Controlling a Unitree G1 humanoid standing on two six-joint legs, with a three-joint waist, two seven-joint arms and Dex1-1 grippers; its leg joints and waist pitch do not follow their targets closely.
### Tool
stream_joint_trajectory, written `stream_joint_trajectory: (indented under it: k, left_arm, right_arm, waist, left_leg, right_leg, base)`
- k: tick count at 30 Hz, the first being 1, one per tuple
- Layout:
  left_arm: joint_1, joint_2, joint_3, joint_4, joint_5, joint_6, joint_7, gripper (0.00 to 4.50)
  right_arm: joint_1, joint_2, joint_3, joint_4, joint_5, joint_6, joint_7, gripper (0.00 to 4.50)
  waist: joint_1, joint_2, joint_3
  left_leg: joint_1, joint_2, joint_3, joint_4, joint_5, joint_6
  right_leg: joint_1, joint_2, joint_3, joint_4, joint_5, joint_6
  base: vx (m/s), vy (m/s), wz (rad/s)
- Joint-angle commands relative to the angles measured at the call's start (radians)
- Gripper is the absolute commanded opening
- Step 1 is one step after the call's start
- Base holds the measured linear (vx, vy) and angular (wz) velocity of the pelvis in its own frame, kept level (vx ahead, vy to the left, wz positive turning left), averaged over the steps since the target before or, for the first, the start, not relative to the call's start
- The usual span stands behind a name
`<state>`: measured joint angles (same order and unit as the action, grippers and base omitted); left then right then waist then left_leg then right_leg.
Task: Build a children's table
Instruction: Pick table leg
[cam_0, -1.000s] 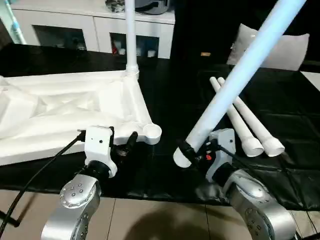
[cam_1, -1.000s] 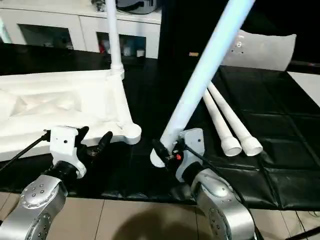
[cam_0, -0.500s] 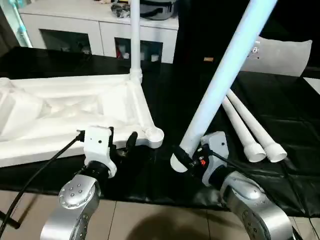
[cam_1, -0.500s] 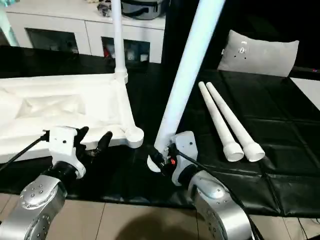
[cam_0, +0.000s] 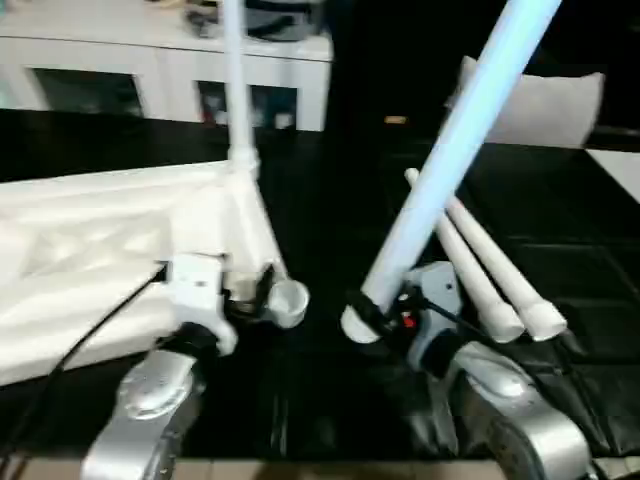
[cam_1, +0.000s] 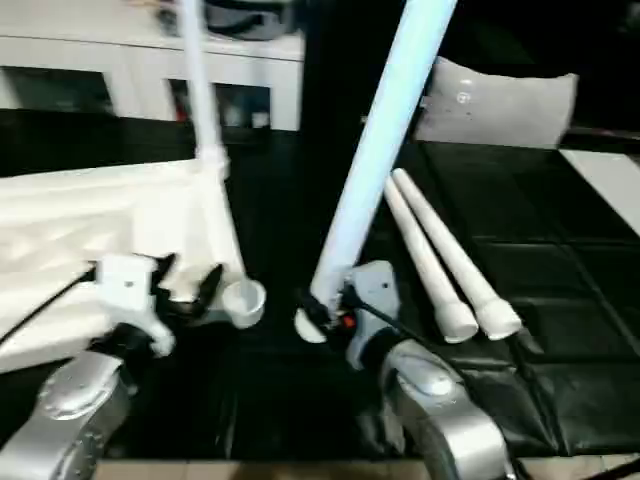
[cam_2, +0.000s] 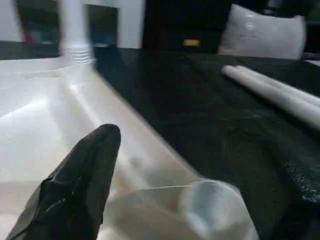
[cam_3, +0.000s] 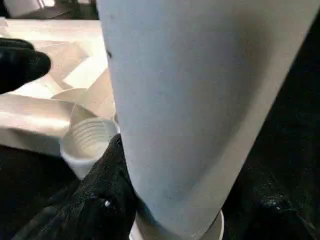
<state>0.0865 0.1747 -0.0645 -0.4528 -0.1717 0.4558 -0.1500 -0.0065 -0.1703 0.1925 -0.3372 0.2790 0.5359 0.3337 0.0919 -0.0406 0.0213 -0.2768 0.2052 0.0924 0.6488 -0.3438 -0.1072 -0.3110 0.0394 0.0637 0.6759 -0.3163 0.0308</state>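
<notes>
Surface: black mat (cam_0: 330, 220), white cabinet (cam_0: 150, 60) behind.
Tabletop (cam_0: 100, 250): upside down, one leg (cam_0: 237, 80) screwed in.
Left gripper (cam_0: 245, 295): fingers apart around near corner socket (cam_0: 288, 300).
Right gripper (cam_0: 385, 310): clenched on second leg (cam_0: 450, 160), now steeper, closer to socket.
Left: two legs (cam_0: 490, 270) lying.

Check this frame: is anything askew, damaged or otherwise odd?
Nothing stands out. The tabletop lies underside up with one leg standing in its far corner socket; the right pincer holds a second leg tilted, and two spare legs lie side by side on the black mat.
</notes>
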Motion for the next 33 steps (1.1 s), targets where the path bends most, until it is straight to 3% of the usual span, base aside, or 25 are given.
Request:
stream_joint_trajectory:
  k: [1, 2, 3, 4, 5, 6, 7, 8, 9, 10, 11, 12, 13, 14, 15, 16, 17, 18, 20, 22, 25, 26, 29, 30, 33]
  left_arm:
    - [0.005, -0.005, 0.000, -0.019, 0.005, 0.004, -0.002, 3.70]
    - [0.012, -0.012, 0.003, -0.025, -0.001, -0.004, 0.000, 3.70]
    - [0.021, -0.032, 0.015, -0.033, -0.021, -0.012, 0.005, 3.70]
    - [0.024, -0.042, 0.022, -0.037, -0.033, -0.014, 0.008, 3.70]
    - [0.026, -0.037, 0.018, -0.041, -0.029, -0.004, 0.008, 3.70]
    - [0.027, -0.020, 0.002, -0.046, -0.003, -0.008, 0.005, 3.70]
    - [0.028, -0.015, -0.003, -0.048, 0.004, -0.009, 0.004, 3.70]
    - [0.028, -0.007, -0.010, -0.051, 0.016, -0.012, 0.003, 3.70]
    - [0.028, -0.003, -0.014, -0.053, 0.027, -0.004, 0.011, 3.70]
    - [0.026, -0.004, -0.013, -0.051, 0.027, -0.002, 0.015, 3.70]
    - [0.020, -0.011, -0.002, -0.047, 0.018, 0.004, 0.019, 3.70]
    - [0.014, -0.009, 0.002, -0.044, 0.021, 0.008, 0.022, 3.70]
    - [0.005, -0.003, 0.003, -0.041, 0.028, 0.016, 0.024, 3.70]
    - [0.003, -0.003, 0.003, -0.041, 0.028, 0.020, 0.020, 3.70]
    - [0.002, -0.006, 0.005, -0.041, 0.027, 0.023, 0.017, 3.70]
    - [-0.003, -0.007, 0.008, -0.040, 0.028, 0.023, 0.017, 3.70]
    - [-0.006, -0.006, 0.009, -0.041, 0.029, 0.025, 0.019, 3.70]
    - [-0.012, -0.004, 0.011, -0.042, 0.027, 0.029, 0.020, 3.70]
    - [-0.024, 0.007, 0.013, -0.041, 0.022, 0.034, 0.017, 3.70]
    - [-0.034, 0.019, 0.018, -0.040, 0.014, 0.031, -0.005, 3.70]
    - [-0.068, 0.085, 0.032, -0.020, -0.034, 0.094, -0.093, 3.97]
    - [-0.078, 0.107, 0.031, -0.010, -0.040, 0.098, -0.120, 3.97]
    - [-0.134, 0.208, 0.017, 0.062, -0.052, 0.104, -0.252, 4.29]
    - [-0.144, 0.228, 0.011, 0.079, -0.051, 0.099, -0.279, 4.39]
    - [-0.178, 0.284, -0.004, 0.130, -0.070, 0.092, -0.375, 4.48]
  right_arm:
    - [0.003, -0.002, -0.006, -0.013, 0.006, -0.015, 0.003, 1.91]
    - [0.004, 0.001, -0.010, -0.013, 0.009, -0.014, 0.002, 1.91]
    - [0.001, -0.010, 0.000, -0.014, 0.000, -0.012, 0.011, 1.91]
    - [-0.002, -0.020, 0.009, -0.015, -0.008, -0.012, 0.018, 1.91]
    - [-0.005, -0.032, 0.023, -0.017, -0.027, -0.021, 0.022, 1.91]
    - [-0.004, -0.033, 0.027, -0.016, -0.030, -0.022, 0.021, 1.91]
    - [-0.003, -0.033, 0.027, -0.016, -0.030, -0.022, 0.020, 1.91]
    - [-0.003, -0.031, 0.026, -0.015, -0.029, -0.022, 0.018, 1.91]
    - [-0.002, -0.024, 0.022, -0.012, -0.027, -0.027, 0.018, 1.91]
    - [0.001, -0.006, 0.006, -0.008, -0.007, -0.021, 0.011, 1.91]
    - [-0.001, 0.014, -0.017, 0.000, 0.011, -0.011, -0.001, 1.91]
    - [-0.003, 0.013, -0.017, 0.003, 0.006, -0.014, -0.003, 1.91]
    - [-0.004, 0.006, -0.011, 0.004, -0.008, -0.023, -0.003, 1.91]
    - [-0.003, 0.003, -0.009, 0.005, -0.010, -0.027, -0.004, 1.91]
    - [-0.003, 0.001, -0.009, 0.005, -0.011, -0.030, -0.007, 1.91]
    - [-0.002, 0.000, -0.009, 0.006, -0.012, -0.033, -0.009, 1.91]
    - [-0.002, -0.002, -0.009, 0.007, -0.013, -0.038, -0.010, 1.91]
    - [-0.002, -0.003, -0.009, 0.008, -0.016, -0.046, -0.011, 1.91]
    - [-0.003, 0.003, -0.018, 0.011, -0.029, -0.053, -0.015, 1.91]
    - [-0.004, 0.015, -0.034, 0.015, -0.030, -0.067, -0.017, 1.91]
    - [-0.017, -0.001, -0.058, 0.019, -0.019, -0.092, -0.011, 1.91]
    - [-0.020, -0.007, -0.064, 0.020, -0.014, -0.088, -0.007, 1.91]
    - [-0.036, -0.009, -0.090, 0.029, 0.018, -0.090, 0.013, 1.91]
    - [-0.040, -0.008, -0.093, 0.032, 0.026, -0.096, 0.021, 1.91]
    - [-0.053, -0.010, -0.099, 0.049, 0.026, -0.123, 0.036, 1.91]
  waist:
    - [-0.081, 0.043, -0.092]
    - [-0.071, 0.024, -0.045]
    - [-0.060, -0.016, -0.036]
    - [-0.059, -0.054, -0.044]
    - [-0.039, -0.051, -0.035]
    - [-0.024, -0.072, -0.045]
    - [-0.019, -0.059, -0.055]
    - [-0.050, -0.040, -0.048]
    - [-0.056, -0.004, -0.046]
    - [-0.066, 0.005, -0.047]
    - [-0.083, 0.006, -0.048]
    - [-0.082, 0.021, -0.041]
    - [-0.080, 0.019, -0.032]
    - [-0.072, 0.014, -0.021]
    - [-0.069, 0.017, -0.011]
    - [-0.072, 0.017, -0.008]
    - [-0.072, 0.019, -0.004]
    - [-0.072, 0.013, -0.005]
    - [-0.078, 0.018, -0.003]
    - [-0.087, 0.013, -0.005]
    - [-0.089, 0.015, -0.007]
    - [-0.089, 0.008, -0.012]
    - [-0.082, 0.020, -0.016]
    - [-0.084, 0.017, -0.019]
    - [-0.081, 0.022, -0.028]
  left_leg:
    - [0.241, 0.152, -0.160, -0.055, 0.750, 0.415]
    - [0.126, 0.153, -0.095, -0.073, 0.804, 0.510]
    - [0.030, -0.004, 0.036, -0.058, 0.595, 0.434]
    - [0.016, -0.073, 0.063, -0.035, 0.429, 0.387]
    - [-0.039, -0.112, 0.051, 0.024, 0.178, 0.298]
    - [-0.124, -0.057, -0.022, 0.021, 0.248, 0.221]
    - [-0.112, -0.065, -0.028, 0.012, 0.336, 0.187]
    - [-0.127, -0.081, -0.039, -0.021, 0.495, 0.192]
    - [-0.105, -0.101, -0.053, -0.022, 0.640, 0.198]
    - [-0.075, -0.097, -0.059, -0.022, 0.713, 0.199]
    - [-0.004, -0.035, -0.041, -0.036, 0.740, 0.145]
    - [-0.018, -0.023, -0.032, -0.056, 0.691, 0.161]
    - [-0.034, -0.018, -0.034, -0.065, 0.620, 0.167]
    - [-0.050, -0.015, -0.027, -0.077, 0.393, 0.175]
    - [-0.067, -0.014, -0.027, -0.090, 0.158, 0.156]
    - [-0.073, -0.016, -0.026, -0.092, 0.070, 0.133]
    - [-0.078, -0.025, -0.018, -0.094, -0.051, 0.082]
    - [-0.079, -0.024, -0.016, -0.101, -0.108, 0.039]
    - [-0.076, -0.018, -0.013, -0.109, -0.160, -0.003]
    - [-0.072, -0.017, -0.008, -0.111, -0.193, -0.013]
    - [-0.071, -0.017, -0.003, -0.114, -0.191, -0.011]
    - [-0.074, -0.020, -0.001, -0.114, -0.169, -0.007]
    - [-0.075, -0.026, 0.005, -0.112, -0.075, 0.005]
    - [-0.081, -0.026, 0.003, -0.113, -0.052, 0.003]
    - [-0.085, -0.025, 0.007, -0.107, 0.059, -0.004]
  right_leg:
    - [-0.207, -0.118, -0.075, 0.090, 0.128, 0.061]
    - [-0.199, -0.181, -0.069, 0.065, 0.041, 0.000]
    - [-0.129, -0.145, -0.079, -0.051, 0.269, -0.084]
    - [-0.085, -0.136, -0.048, -0.092, 0.272, -0.067]
    - [-0.005, -0.225, 0.070, -0.143, 0.023, -0.185]
    - [0.072, -0.294, 0.016, -0.090, 0.247, -0.222]
    - [0.055, -0.268, -0.027, -0.071, 0.460, -0.194]
    - [0.036, -0.213, -0.094, -0.048, 0.769, -0.165]
    - [0.014, -0.158, -0.133, -0.051, 0.825, -0.189]
    - [-0.004, -0.133, -0.146, -0.057, 0.761, -0.211]
    - [-0.056, -0.110, -0.129, -0.069, 0.514, -0.283]
    - [-0.051, -0.105, -0.126, -0.076, 0.341, -0.317]
    - [-0.043, -0.109, -0.126, -0.083, 0.256, -0.307]
    - [-0.033, -0.120, -0.124, -0.097, 0.102, -0.291]
    - [-0.021, -0.132, -0.122, -0.111, -0.049, -0.272]
    - [-0.017, -0.137, -0.119, -0.117, -0.104, -0.252]
    - [-0.012, -0.157, -0.106, -0.135, -0.197, -0.201]
    - [-0.012, -0.166, -0.098, -0.142, -0.281, -0.147]
    - [-0.023, -0.161, -0.099, -0.145, -0.308, -0.111]
    - [-0.032, -0.157, -0.097, -0.146, -0.297, -0.106]
    - [-0.036, -0.154, -0.094, -0.143, -0.261, -0.117]
    - [-0.034, -0.150, -0.094, -0.140, -0.239, -0.120]
    - [-0.036, -0.146, -0.090, -0.128, -0.136, -0.155]
    - [-0.029, -0.146, -0.090, -0.125, -0.113, -0.159]
    - [-0.025, -0.145, -0.090, -0.112, 0.013, -0.182]
  base:
    - [0.180, -0.071, -0.04]
    - [0.096, -0.115, 0.00]
    - [-0.089, 0.012, 0.07]
    - [-0.089, 0.012, 0.07]
    - [-0.026, 0.077, 0.15]
    - [0.050, 0.019, 0.14]
    - [0.050, 0.019, 0.14]
    - [0.015, -0.020, 0.34]
    - [-0.005, 0.016, 0.73]
    - [-0.005, 0.016, 0.73]
    - [0.032, 0.007, 0.74]
    - [-0.005, -0.015, 0.32]
    - [-0.005, -0.015, 0.32]
    - [-0.107, 0.002, 0.06]
    - [-0.129, -0.009, 0.00]
    - [-0.129, -0.009, 0.00]
    - [-0.105, -0.026, -0.04]
    - [-0.090, -0.037, -0.04]
    - [-0.084, -0.038, -0.03]
    - [-0.065, -0.035, 0.04]
    - [0.000, 0.000, 0.00]
    - [0.000, 0.000, 0.00]
    - [0.000, 0.000, 0.00]
    - [0.000, 0.000, 0.00]
    - [0.000, 0.000, 0.00]
